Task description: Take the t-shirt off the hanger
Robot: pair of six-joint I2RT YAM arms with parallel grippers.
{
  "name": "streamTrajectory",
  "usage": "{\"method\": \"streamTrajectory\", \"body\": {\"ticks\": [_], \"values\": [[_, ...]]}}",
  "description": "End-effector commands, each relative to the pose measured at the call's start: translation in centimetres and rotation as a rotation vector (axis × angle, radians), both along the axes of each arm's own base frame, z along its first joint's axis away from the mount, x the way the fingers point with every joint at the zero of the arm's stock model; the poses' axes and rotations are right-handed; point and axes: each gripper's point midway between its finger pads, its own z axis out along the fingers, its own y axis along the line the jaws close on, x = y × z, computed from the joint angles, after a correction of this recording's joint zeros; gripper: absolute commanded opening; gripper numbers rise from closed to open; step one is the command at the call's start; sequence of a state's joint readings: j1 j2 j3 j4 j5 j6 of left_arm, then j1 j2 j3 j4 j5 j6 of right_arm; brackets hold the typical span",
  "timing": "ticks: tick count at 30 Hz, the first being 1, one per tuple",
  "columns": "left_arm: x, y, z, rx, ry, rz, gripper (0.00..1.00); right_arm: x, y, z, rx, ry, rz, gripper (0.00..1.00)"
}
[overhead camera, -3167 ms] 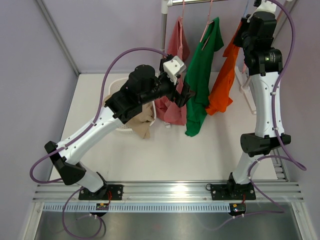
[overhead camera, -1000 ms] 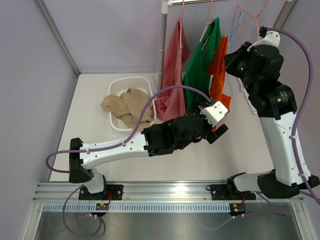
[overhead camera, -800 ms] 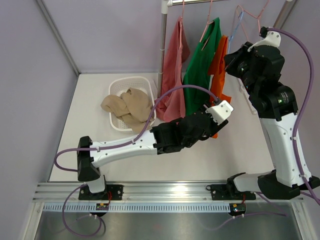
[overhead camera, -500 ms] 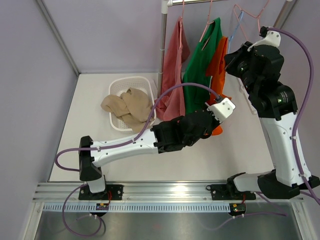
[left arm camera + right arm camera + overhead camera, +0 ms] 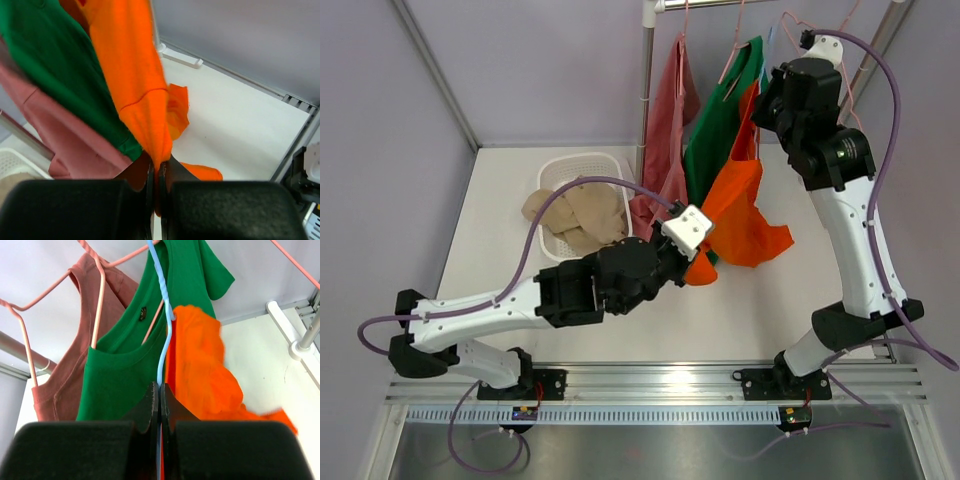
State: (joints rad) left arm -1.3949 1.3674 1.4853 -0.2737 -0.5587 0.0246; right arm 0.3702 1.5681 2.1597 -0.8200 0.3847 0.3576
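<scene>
The orange t-shirt (image 5: 745,210) (image 5: 135,75) (image 5: 200,370) hangs stretched from its light-blue hanger (image 5: 161,315) (image 5: 769,42) down toward the near left. My left gripper (image 5: 694,252) (image 5: 159,172) is shut on the shirt's lower hem, the cloth pinched between the jaws. My right gripper (image 5: 772,100) (image 5: 160,390), up by the rail, is shut on the blue hanger's wire, with the orange collar just to its right.
A green t-shirt (image 5: 718,120) (image 5: 125,370) and a pink-red top (image 5: 665,150) (image 5: 60,385) hang on pink hangers from the rail's horizontal bar. A white basket (image 5: 552,180) with beige cloth (image 5: 575,212) stands at the left. Grey walls enclose the table.
My left gripper has shut on the orange hem and pulled it toward the near left, stretching the shirt out. My right arm has shifted left along the rail with the hanger.
</scene>
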Motion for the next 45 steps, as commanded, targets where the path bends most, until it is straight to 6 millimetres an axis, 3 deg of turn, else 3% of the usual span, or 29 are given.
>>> {"method": "streamTrajectory", "body": {"ticks": [1, 7, 8, 13, 14, 17, 18, 19, 20, 21, 22, 23, 24, 25, 26, 27, 29, 30, 31, 33, 36, 38, 39, 40, 41, 42, 43, 44, 45], "values": [[-1.1, 1.8, 1.2, -0.116, 0.048, 0.010, 0.00, 0.1, -2.1, 4.4, -0.010, -0.118, -0.071, 0.00], [-2.1, 1.5, -1.6, -0.089, 0.073, 0.004, 0.00, 1.0, -2.9, 5.3, 0.014, -0.126, -0.072, 0.00], [-2.1, 1.2, -2.7, -0.074, 0.078, 0.002, 0.00, 0.9, -2.8, 6.2, 0.025, -0.145, -0.065, 0.00], [-2.7, -1.6, -4.8, -0.092, 0.087, -0.057, 0.00, 0.0, -3.3, 7.8, 0.028, -0.179, -0.067, 0.00], [-2.3, -2.2, -5.7, -0.077, 0.082, -0.039, 0.00, -0.5, -3.0, 8.8, 0.044, -0.197, -0.044, 0.00], [-0.8, -4.2, -6.5, -0.061, 0.058, -0.016, 0.00, -2.4, -2.0, 8.4, 0.078, -0.160, 0.026, 0.00], [0.7, -4.4, -6.4, -0.066, 0.061, -0.002, 0.00, -3.0, -1.9, 8.3, 0.087, -0.158, 0.039, 0.00], [1.6, -5.0, -5.0, -0.113, 0.085, -0.007, 0.00, -3.6, -1.6, 8.2, 0.094, -0.157, 0.061, 0.00], [1.9, -6.9, -5.8, -0.109, 0.146, -0.081, 0.00, -5.2, -1.8, 7.9, 0.105, -0.153, 0.071, 0.00], [5.0, -6.3, -6.7, -0.102, 0.232, -0.043, 0.00, -6.0, -1.9, 8.3, 0.114, -0.170, 0.078, 0.00], [6.1, -6.8, -6.6, -0.105, 0.265, -0.051, 0.00, -6.8, -1.9, 8.1, 0.114, -0.168, 0.091, 0.00], [7.0, -7.6, -3.8, -0.153, 0.260, -0.082, 0.00, -8.2, -2.4, 8.1, 0.114, -0.169, 0.088, 0.00], [8.8, -7.8, -4.6, -0.126, 0.256, -0.058, 0.00, -8.9, -2.7, 7.6, 0.105, -0.149, 0.084, 0.00], [9.5, -8.0, -4.0, -0.126, 0.240, -0.051, 0.00, -9.9, -3.1, 7.8, 0.099, -0.152, 0.081, 0.00], [10.5, -8.0, -1.5, -0.161, 0.198, -0.028, 0.00, -10.3, -3.3, 7.5, 0.084, -0.146, 0.079, 0.00], [12.0, -8.2, -2.4, -0.131, 0.197, -0.001, 0.00, -10.7, -3.6, 7.4, 0.078, -0.139, 0.075, 0.00], [13.6, -8.8, -1.9, -0.136, 0.220, -0.009, 0.02, -11.6, -4.1, 7.6, 0.069, -0.149, 0.068, 0.00], [15.5, -7.9, 0.3, -0.178, 0.237, 0.016, 0.02, -12.0, -4.3, 7.8, 0.069, -0.156, 0.065, 0.00], [16.5, -9.1, -1.5, -0.156, 0.280, -0.010, 0.00, -12.6, -4.5, 8.3, 0.072, -0.172, 0.064, 0.00], [17.7, -8.8, -1.2, -0.175, 0.301, -0.010, 0.00, -12.8, -4.9, 8.7, 0.049, -0.186, 0.048, 0.00], [15.6, -8.7, -2.0, -0.151, 0.329, -0.056, 0.00, -11.8, -5.8, 9.0, -0.006, -0.179, 0.003, 0.00], [12.4, -8.2, -0.2, -0.163, 0.320, -0.110, 0.00, -10.5, -5.7, 9.5, -0.034, -0.194, -0.001, 0.00], [11.2, -7.8, -1.4, -0.128, 0.332, -0.121, 0.00, -10.1, -5.6, 9.7, -0.040, -0.202, -0.003, 0.00], [9.5, -7.6, -1.0, -0.123, 0.339, -0.165, 0.00, -9.2, -5.5, 9.6, -0.054, -0.201, -0.005, 0.00], [6.9, -6.5, 0.9, -0.138, 0.331, -0.205, 0.00, -8.8, -5.4, 10.1, -0.056, -0.220, -0.007, 0.00], [5.5, -5.9, 1.6, -0.164, 0.360, -0.234, 0.00, -8.3, -5.5, 10.2, -0.061, -0.224, -0.015, 0.00], [3.4, -5.5, 0.9, -0.156, 0.408, -0.301, 0.00, -7.5, -5.5, 10.5, -0.072, -0.229, -0.018, 0.00], [1.2, -4.0, 3.2, -0.203, 0.415, -0.340, 0.00, -7.2, -5.4, 10.8, -0.075, -0.239, -0.018, 0.00], [0.0, -3.3, 3.7, -0.210, 0.425, -0.365, 0.00, -6.4, -5.5, 11.2, -0.076, -0.249, -0.021, 0.00]]}}
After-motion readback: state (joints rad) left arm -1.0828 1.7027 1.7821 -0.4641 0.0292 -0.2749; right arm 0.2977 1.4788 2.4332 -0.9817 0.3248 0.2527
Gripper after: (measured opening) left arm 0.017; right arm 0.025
